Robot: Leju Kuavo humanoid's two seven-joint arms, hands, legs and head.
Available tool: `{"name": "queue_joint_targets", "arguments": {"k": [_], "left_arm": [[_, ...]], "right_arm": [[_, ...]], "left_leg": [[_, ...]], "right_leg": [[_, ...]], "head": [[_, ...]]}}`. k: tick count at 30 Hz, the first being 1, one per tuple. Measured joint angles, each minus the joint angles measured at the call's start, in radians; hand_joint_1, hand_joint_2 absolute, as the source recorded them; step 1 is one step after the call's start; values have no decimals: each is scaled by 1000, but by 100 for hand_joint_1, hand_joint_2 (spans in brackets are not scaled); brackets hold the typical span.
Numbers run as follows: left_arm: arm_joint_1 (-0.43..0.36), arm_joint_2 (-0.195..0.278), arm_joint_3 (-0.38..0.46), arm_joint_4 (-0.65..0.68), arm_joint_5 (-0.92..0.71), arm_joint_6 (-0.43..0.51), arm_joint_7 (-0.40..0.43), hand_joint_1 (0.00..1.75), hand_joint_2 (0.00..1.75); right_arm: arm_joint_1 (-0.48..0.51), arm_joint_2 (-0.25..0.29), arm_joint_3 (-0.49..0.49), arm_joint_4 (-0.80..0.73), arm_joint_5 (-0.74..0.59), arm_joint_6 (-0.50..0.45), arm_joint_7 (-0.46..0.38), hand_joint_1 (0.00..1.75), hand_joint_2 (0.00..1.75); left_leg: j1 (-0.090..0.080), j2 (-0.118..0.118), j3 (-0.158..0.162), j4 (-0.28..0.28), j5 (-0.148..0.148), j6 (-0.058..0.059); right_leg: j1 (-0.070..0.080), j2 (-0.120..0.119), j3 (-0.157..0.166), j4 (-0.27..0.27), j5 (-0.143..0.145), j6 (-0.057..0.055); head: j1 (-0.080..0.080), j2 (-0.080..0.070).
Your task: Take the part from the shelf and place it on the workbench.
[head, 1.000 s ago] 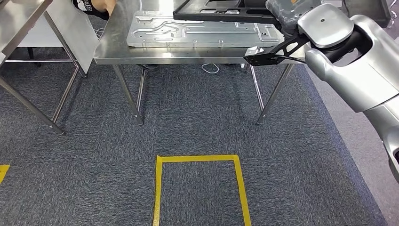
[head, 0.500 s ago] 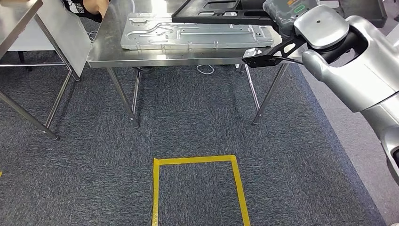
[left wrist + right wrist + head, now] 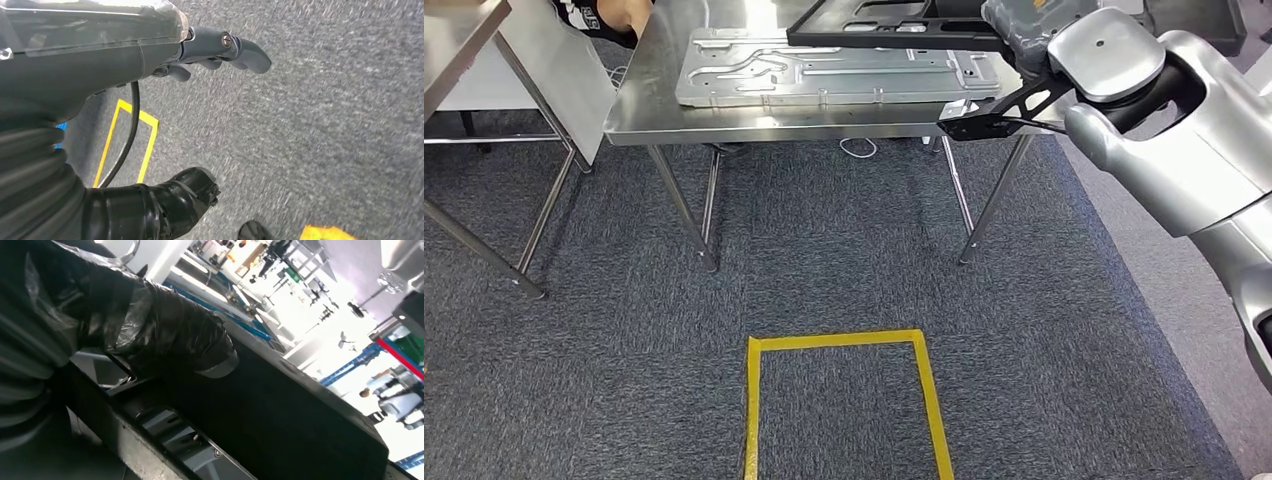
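While the right hand (image 3: 1024,25) grips the black part (image 3: 894,25) above the workbench (image 3: 639,110), the view has shifted slightly. Left hand (image 3: 150,50) hangs over carpet, fingers apart, holding nothing.

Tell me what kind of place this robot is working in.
Probably a factory or assembly workshop. A stainless steel workbench carries a stamped metal panel, a yellow tape outline marks a spot on the carpet, and the right wrist view shows blue racking in a bright hall.

Workbench: a steel table with a shiny top and thin angled legs (image 3: 639,110), standing ahead of the right hand (image 3: 1024,25).
On it: a flat stamped silver metal panel (image 3: 824,75), just below and beside that hand.
Floor: dark grey carpet (image 3: 824,250) with a yellow tape rectangle (image 3: 839,342).
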Motion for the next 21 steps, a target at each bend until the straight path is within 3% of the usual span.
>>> {"name": "queue_joint_targets", "arguments": {"k": [2, 5, 6, 7, 9, 11, 13, 16, 18, 21], "left_arm": [[0, -1, 0, 0, 0, 1, -3, 0, 175], [2, 2, 0, 0, 0, 10, -21, 0, 175], [3, 4, 0, 0, 0, 12, -25, 0, 175], [4, 6, 0, 0, 0, 13, -26, 0, 175], [4, 8, 0, 0, 0, 14, -28, 0, 175], [4, 9, 0, 0, 0, 14, -30, 0, 175], [3, 10, 0, 0, 0, 14, -32, 0, 175], [1, 10, 0, 0, 3, 12, -41, 0, 175], [1, 10, 0, 0, 6, 10, -46, 0, 175], [1, 10, 0, 0, 9, 10, -49, 0, 175]], "right_arm": [[-1, 2, 0, 0, 0, 0, 0, 175, 175], [8, 2, 0, 1, -1, -1, 0, 175, 175], [15, 2, 1, 1, -2, -1, 0, 175, 175], [23, 2, 1, 1, -2, -1, 0, 175, 175], [31, 2, 2, 1, -3, -1, 0, 175, 175], [31, 1, 2, 1, -3, -2, 0, 175, 175], [31, -1, 2, 1, -3, -3, 0, 175, 175], [32, -3, 2, 2, -2, -5, 1, 175, 175], [32, -2, 2, 2, -2, -10, 3, 175, 175], [37, -1, 4, 3, -2, -19, 3, 175, 175]], "left_leg": [[-1, -1, -17, 38, -27, -6], [-2, -3, -104, 216, -108, -8], [-2, -4, -126, 258, -117, -9], [-2, -4, -132, 264, -107, -10], [-2, -4, -89, 169, -42, -7], [-4, -6, -31, 52, -3, 1], [-8, -7, -10, 11, -6, 10], [-6, -4, 5, -1, -8, 26], [-4, -3, 18, -4, -12, 36], [-3, -4, 37, -4, -28, 40]], "right_leg": [[-6, 0, 10, -17, 5, -10], [-4, 1, 16, -23, 3, -20], [-3, 3, 16, -21, 1, -21], [-2, 6, 17, -17, -1, -21], [-2, 12, 18, -8, -9, -17], [0, 16, 17, 4, -19, -9], [1, 19, 15, 13, -23, 2], [0, 18, 10, 34, -28, 19], [-4, 13, -28, 104, -60, 28], [-13, 8, -137, 277, -116, 41]], "head": [[-1, 0], [-2, 0], [-2, 0], [-2, 0], [-2, 0], [-2, 0], [-2, 0], [-1, 0], [-1, 0], [0, 0]]}}
